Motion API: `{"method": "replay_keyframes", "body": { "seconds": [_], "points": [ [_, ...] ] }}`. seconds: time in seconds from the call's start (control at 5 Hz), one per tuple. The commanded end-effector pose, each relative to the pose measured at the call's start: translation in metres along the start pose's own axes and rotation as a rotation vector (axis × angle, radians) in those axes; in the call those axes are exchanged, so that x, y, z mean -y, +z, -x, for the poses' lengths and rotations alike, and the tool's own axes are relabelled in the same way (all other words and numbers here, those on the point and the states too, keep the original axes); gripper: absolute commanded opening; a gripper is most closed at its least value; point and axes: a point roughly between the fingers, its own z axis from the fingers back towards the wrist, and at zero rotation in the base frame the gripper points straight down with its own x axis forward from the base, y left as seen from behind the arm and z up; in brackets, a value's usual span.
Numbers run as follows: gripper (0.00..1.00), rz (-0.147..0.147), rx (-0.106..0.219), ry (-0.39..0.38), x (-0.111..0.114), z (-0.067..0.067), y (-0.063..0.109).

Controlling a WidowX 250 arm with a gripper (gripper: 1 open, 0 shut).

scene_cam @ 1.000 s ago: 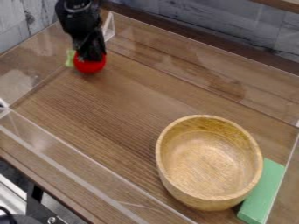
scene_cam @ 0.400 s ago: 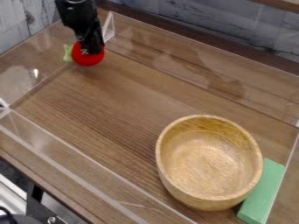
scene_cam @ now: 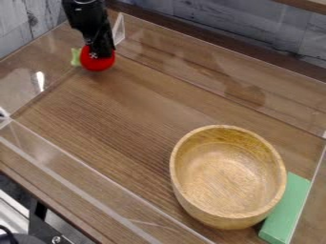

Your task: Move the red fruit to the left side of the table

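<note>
The red fruit is small, round and glossy, and it is held at the far left of the brown wood-grain table, close to the clear wall. My black gripper points down onto its top with the fingers closed around it. Part of the fruit's top is hidden by the fingers.
A round light wooden bowl sits at the lower right. A flat light-green block lies just right of it. Low clear acrylic walls ring the tabletop.
The gripper and the fruit have shifted slightly up the picture, toward the far left corner. The bowl and the block have not moved.
</note>
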Motion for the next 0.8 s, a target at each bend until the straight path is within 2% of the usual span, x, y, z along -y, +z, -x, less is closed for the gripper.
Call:
{"method": "replay_keyframes", "body": {
  "seconds": [0.0, 0.2, 0.4, 0.6],
  "points": [
    [0.00, 0.056, 0.007, 0.035, 0.021, 0.003, 0.024],
    [0.00, 0.054, 0.013, 0.075, 0.028, 0.005, 0.029],
    [0.00, 0.053, 0.009, 0.078, 0.023, 0.007, 0.032],
    [0.00, 0.037, 0.003, 0.038, 0.017, 0.008, 0.031]
  ]
}}
